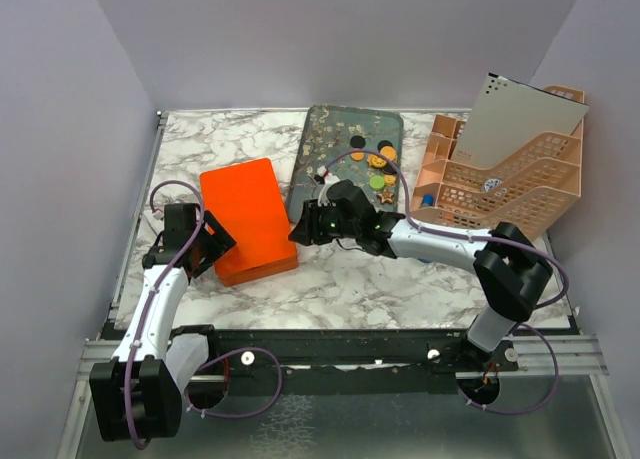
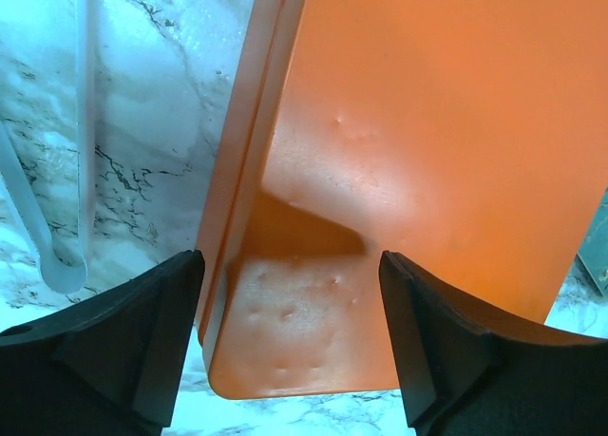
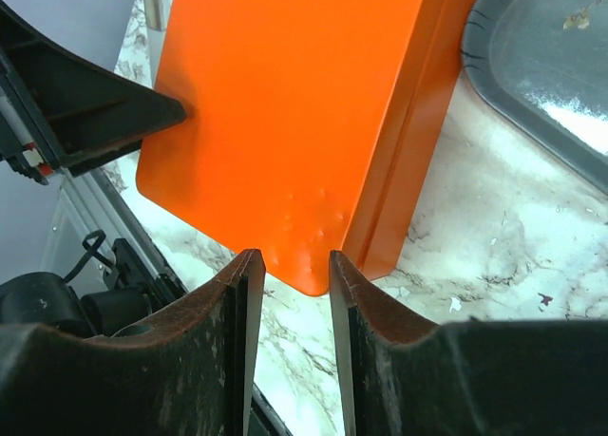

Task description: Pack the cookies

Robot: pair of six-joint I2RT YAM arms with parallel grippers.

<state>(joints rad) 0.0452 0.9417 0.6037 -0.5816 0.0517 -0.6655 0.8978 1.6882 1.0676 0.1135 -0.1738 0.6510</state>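
Observation:
The cookies (image 1: 379,160), small orange, black and green discs and a brown star, lie on the dark grey tray (image 1: 330,144) at the back. An orange flat box (image 1: 247,219) with its lid shut lies left of the tray. My left gripper (image 1: 215,241) is open at the box's near left corner (image 2: 313,360); that corner shows between its fingers (image 2: 290,350). My right gripper (image 1: 300,224) is open and empty by the box's right side. Its narrow gap (image 3: 290,284) faces the box's near right corner (image 3: 285,104). Neither gripper holds a cookie.
A peach plastic organiser basket (image 1: 500,184) with a white perforated sheet (image 1: 525,114) stands at the back right. The tray's edge (image 3: 541,66) shows right of the box in the right wrist view. A pale rod (image 2: 57,255) lies along the table's left edge.

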